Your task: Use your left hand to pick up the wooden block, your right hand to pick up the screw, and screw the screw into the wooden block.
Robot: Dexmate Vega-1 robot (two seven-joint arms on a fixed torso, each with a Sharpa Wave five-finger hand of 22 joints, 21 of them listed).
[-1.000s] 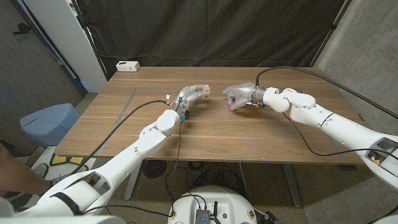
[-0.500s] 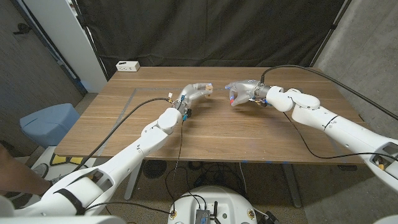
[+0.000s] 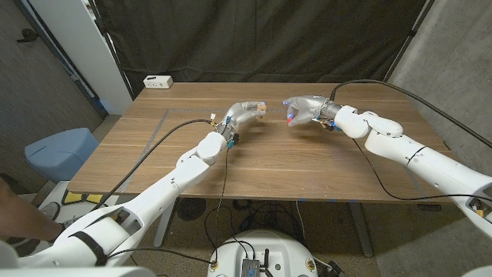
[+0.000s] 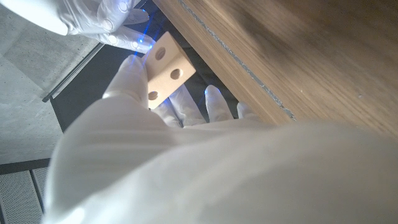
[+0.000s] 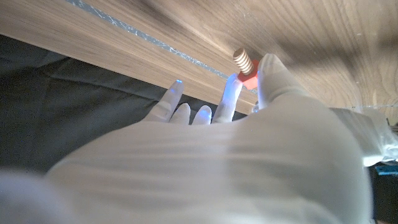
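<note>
the left hand (image 3: 242, 114) is holding the wooden block (image 3: 259, 108) above the table (image 3: 307, 165), left of the right hand (image 3: 302, 111), which is holding the screw (image 3: 289, 118). block and screw are sitting near each other, apart. a small box (image 3: 157, 81) is lying at the table's far left corner.

Open gap between block (image 3: 257, 107) and screw (image 3: 290, 118)

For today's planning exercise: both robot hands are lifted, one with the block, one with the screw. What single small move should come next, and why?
Probably bring the right robot hand toward the left robot hand, aiming the screw tip at a hole in the block. The screw is pinched with its thread exposed, the block's holes show open, and a gap separates the two robot hands above the table.
</note>
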